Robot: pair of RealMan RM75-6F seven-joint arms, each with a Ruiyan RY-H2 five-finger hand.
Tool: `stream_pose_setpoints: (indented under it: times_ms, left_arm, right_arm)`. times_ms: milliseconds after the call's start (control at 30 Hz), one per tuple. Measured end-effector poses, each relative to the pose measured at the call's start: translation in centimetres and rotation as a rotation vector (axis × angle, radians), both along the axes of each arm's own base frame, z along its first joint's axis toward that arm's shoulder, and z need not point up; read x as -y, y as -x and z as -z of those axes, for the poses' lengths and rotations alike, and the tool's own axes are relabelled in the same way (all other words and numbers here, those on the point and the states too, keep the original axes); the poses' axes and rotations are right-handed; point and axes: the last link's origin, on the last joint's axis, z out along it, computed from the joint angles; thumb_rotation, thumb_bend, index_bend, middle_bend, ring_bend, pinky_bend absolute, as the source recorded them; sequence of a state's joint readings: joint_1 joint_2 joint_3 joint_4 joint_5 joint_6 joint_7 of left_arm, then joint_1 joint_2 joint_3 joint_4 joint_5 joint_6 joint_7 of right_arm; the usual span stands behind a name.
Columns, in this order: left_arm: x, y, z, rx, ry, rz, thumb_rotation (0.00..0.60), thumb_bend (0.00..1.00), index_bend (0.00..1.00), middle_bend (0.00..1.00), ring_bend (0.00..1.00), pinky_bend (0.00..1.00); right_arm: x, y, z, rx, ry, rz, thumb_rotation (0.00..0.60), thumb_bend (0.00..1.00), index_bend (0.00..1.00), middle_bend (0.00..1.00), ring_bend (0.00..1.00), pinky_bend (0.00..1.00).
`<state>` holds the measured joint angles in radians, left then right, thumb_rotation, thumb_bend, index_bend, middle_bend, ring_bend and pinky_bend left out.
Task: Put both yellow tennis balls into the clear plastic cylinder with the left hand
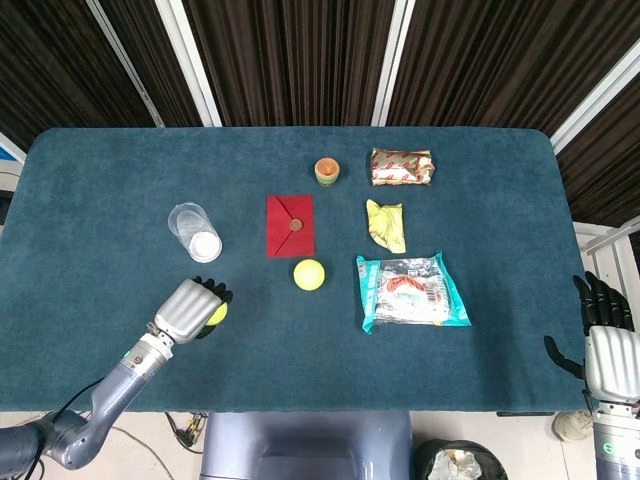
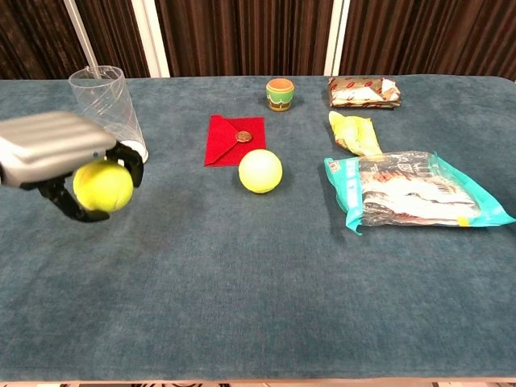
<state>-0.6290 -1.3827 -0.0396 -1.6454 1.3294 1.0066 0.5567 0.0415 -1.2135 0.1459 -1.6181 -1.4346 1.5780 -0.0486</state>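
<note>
The left hand (image 2: 64, 161) covers most of one yellow tennis ball (image 2: 102, 185), gripping it above the counter (image 2: 258, 306) near the clear plastic cylinder (image 2: 109, 113). The other ball (image 2: 260, 171) sits by the red envelope (image 2: 235, 139).

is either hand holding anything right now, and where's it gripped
The left hand grips one yellow tennis ball from above, fingers curled around its sides, lifted off the table. The right hand holds nothing.
</note>
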Motion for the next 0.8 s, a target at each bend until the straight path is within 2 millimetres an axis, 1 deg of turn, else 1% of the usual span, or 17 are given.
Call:
stream_pose_setpoints:
  times_ms: [67, 167, 300, 433, 600, 700, 800]
  left_arm:
    - [-0.5, -0.7, -0.8, 0.015, -0.019, 0.011, 0.6, 0.31, 0.49, 0.47, 0.38, 0.47]
    - [-1.6, -2.4, -2.5, 0.053, -0.055, 0.027, 0.6, 0.31, 0.49, 0.47, 0.38, 0.48]
    - [-3.3, -5.2, -5.4, 0.124, -0.125, 0.067, 0.6, 0.31, 0.48, 0.47, 0.38, 0.5]
    - [-4.6, -7.3, -7.7, 0.179, -0.197, 0.109, 0.6, 0.31, 0.48, 0.47, 0.38, 0.52]
    - [-6.1, -7.8, -9.7, 0.181, -0.27, 0.095, 0.6, 0.3, 0.48, 0.48, 0.38, 0.52]
    - [-7.0, -7.4, -10.5, 0.171, -0.301, 0.058, 0.6, 0.3, 0.47, 0.47, 0.38, 0.52]
    - [-7.8, -6.7, -10.8, 0.166, -0.301, -0.003, 0.6, 0.3, 0.47, 0.47, 0.38, 0.52]
  right_arm:
    - [0.0, 0.0, 0.0, -0.002, 0.0, 0.002, 0.6, 0.34, 0.0, 0.0, 0.03, 0.09]
    - [0.0, 0.0, 0.1, -0.006, -0.002, 0.004, 0.6, 0.34, 0.0, 0.0, 0.03, 0.09]
    - [0.0, 0.0, 0.3, -0.009, -0.005, 0.009, 0.6, 0.34, 0.0, 0.0, 0.03, 0.09]
    - [0.0, 0.0, 0.4, -0.01, -0.008, 0.01, 0.6, 0.34, 0.0, 0.0, 0.03, 0.09]
    - [0.1, 0.1, 0.3, -0.007, -0.003, 0.011, 0.6, 0.34, 0.0, 0.0, 0.03, 0.09]
    - [0.0, 0.1, 0.3, -0.005, 0.001, 0.014, 0.6, 0.34, 0.0, 0.0, 0.03, 0.09]
    - [0.0, 0.0, 0.2, -0.004, 0.004, 0.013, 0.6, 0.34, 0.0, 0.0, 0.03, 0.09]
